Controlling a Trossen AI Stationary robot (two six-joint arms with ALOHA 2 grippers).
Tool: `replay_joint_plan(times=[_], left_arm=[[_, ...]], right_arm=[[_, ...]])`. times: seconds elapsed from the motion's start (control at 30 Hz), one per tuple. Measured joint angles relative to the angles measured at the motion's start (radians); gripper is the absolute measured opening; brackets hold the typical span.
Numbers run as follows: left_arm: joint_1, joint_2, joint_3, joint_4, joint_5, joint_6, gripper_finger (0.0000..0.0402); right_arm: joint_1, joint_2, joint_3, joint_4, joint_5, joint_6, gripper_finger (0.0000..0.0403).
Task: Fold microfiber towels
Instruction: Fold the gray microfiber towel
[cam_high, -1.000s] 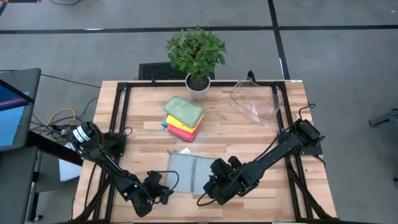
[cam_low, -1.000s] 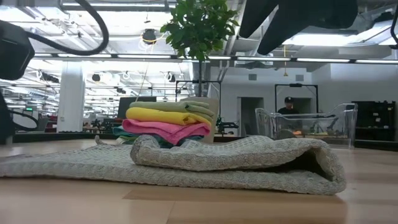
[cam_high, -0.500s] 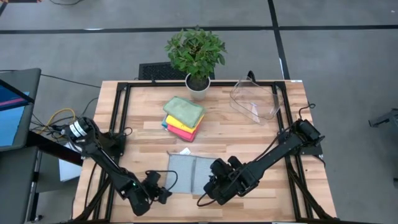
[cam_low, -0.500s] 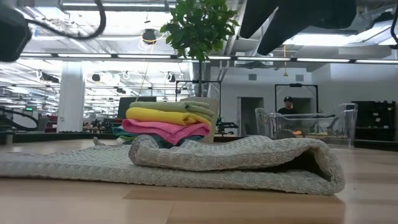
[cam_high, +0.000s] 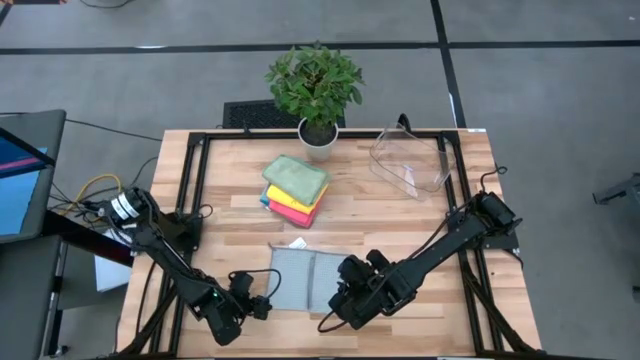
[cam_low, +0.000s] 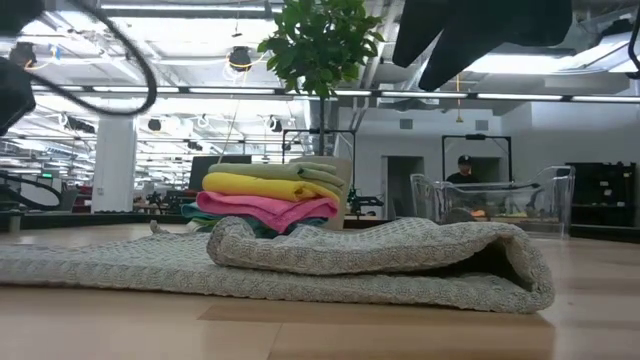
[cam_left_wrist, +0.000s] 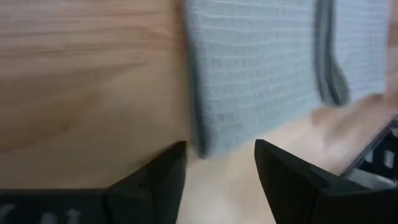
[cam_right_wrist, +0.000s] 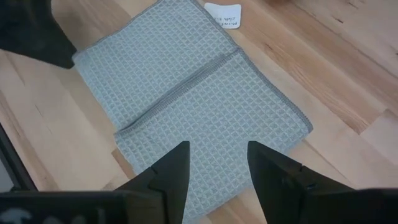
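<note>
- So we've got a pale grey-teal waffle-weave towel (cam_high: 305, 276) lying near the front edge of the worktop (cam_high: 455, 300), roughly mid-width.
- It's partly folded: one side is flipped over onto the rest, and the hemmed edge of that flap runs as a straight line across the cloth. From table height the folded side (cam_low: 400, 250) looks like a soft, puffy roll with a rounded loop at its end, while the single layer lies flat on the wood.
- A small white tag (cam_right_wrist: 224, 15) pokes out at the towel's far edge.
- Behind it, toward the middle of the worktop, we see a neat stack of folded towels (cam_high: 294, 189): sage green on top, then yellow, pink and a bit of teal at the bottom.
- The left gripper (cam_high: 262, 301) sits low at the towel's left edge near the front; its fingers (cam_left_wrist: 155, 177) are parted with the towel's corner just ahead of them, nothing grasped.
- The right gripper (cam_high: 338, 297) hovers over the towel's right side, fingers (cam_right_wrist: 174, 171) spread and empty, cloth in plain sight between them.
- At the back edge we have a potted plant (cam_high: 315, 95), and a clear plastic bin (cam_high: 410, 160) near the back right corner.
</note>
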Motion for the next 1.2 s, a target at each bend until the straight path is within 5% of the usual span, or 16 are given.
replay_joint_plan(times=[0.33, 0.63, 0.83, 1.0, 1.2], left_arm=[[0.039, 0.026, 0.003, 0.02, 0.005, -0.026, 0.0178], [0.08, 0.031, 0.0, 0.024, 0.026, 0.07, 0.0083], [0.08, 0.032, -0.001, 0.034, 0.024, 0.089, 0.0012], [0.081, 0.032, -0.001, 0.038, 0.021, 0.102, 0.0013], [0.081, 0.032, -0.001, 0.039, 0.021, 0.103, 0.0018]], right_arm=[[0.0, 0.0, 0.0, -0.028, 0.0, -0.003, 0.0187], [-0.006, 0.0, -0.025, 0.007, -0.025, -0.037, 0.0181], [-0.01, 0.001, -0.209, 0.38, -0.13, -0.158, 0.0109], [0.002, 0.001, -0.306, 0.633, -0.096, -0.309, 0.0017], [0.107, 0.001, -0.353, 0.675, 0.057, -0.321, 0.0015]])
